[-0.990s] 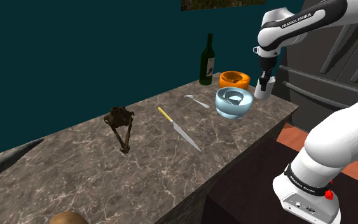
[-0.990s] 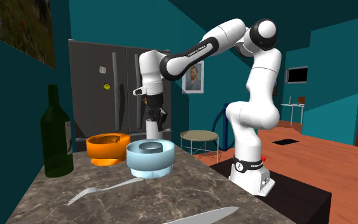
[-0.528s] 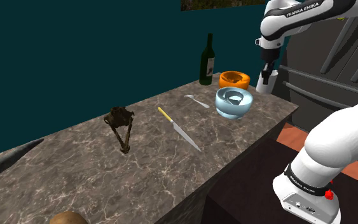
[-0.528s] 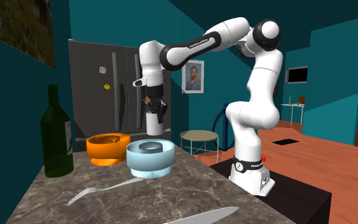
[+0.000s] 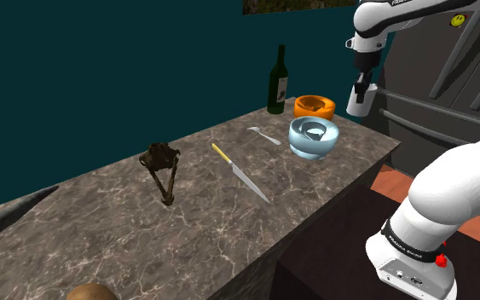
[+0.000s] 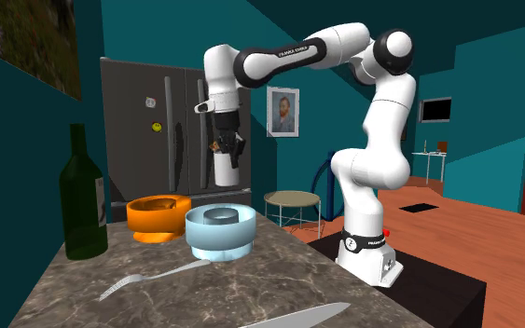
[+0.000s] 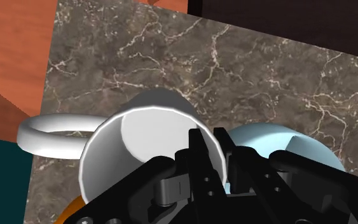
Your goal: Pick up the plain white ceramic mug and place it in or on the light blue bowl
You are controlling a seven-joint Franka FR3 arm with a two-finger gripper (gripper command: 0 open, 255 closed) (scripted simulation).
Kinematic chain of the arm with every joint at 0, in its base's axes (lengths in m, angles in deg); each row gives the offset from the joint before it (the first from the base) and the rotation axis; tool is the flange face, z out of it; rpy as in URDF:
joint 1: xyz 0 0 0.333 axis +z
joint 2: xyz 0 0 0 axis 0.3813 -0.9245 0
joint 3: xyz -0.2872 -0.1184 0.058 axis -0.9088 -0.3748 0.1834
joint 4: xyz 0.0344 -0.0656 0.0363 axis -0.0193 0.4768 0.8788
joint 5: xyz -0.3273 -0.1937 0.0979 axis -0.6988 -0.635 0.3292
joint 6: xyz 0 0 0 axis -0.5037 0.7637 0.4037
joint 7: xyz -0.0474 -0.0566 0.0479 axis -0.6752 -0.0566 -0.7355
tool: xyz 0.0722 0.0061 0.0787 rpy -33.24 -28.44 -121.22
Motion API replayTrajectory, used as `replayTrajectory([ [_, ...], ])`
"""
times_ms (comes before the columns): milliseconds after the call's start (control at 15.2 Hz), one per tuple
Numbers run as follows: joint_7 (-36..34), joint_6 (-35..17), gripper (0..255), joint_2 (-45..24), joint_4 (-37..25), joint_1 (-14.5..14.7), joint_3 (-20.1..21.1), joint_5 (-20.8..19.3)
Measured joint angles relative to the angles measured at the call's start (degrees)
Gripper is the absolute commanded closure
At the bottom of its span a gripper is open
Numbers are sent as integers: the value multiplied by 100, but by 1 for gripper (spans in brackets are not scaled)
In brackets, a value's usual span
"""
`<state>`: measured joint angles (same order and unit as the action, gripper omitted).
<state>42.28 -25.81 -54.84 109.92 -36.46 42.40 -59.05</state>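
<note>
One mug (image 5: 359,96), bottle (image 5: 277,83), knife (image 5: 245,176), fork (image 5: 265,135); two bowls (image 5: 313,138)

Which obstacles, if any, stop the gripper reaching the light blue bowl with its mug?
Probably yes, it can reach: the gripper holds the white mug in the air near the light blue bowl, nothing between them.

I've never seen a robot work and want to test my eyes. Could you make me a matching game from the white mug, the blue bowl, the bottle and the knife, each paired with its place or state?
Things:
1. white mug
2. light blue bowl
3. green bottle
4. knife

States:
A. lies flat on the counter
B. clasped by the end effector, up in the air
C. stands upright at the counter's far edge
D. sits open side up beside an orange bowl

Pairs: 1-B, 2-D, 3-C, 4-A.
</note>
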Motion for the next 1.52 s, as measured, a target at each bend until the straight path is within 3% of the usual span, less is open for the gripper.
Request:
replayTrajectory([
  [396, 46, 454, 255, 45, -409, 17, 67, 41],
  [792, -569, 785, 255, -101, -762, 321, 573, 381],
  [1188, -1251, 947, 255, -422, -1139, 640, 1065, 734],
  [1518, -1380, 659, 255, -495, -906, 683, 1120, 778],
])
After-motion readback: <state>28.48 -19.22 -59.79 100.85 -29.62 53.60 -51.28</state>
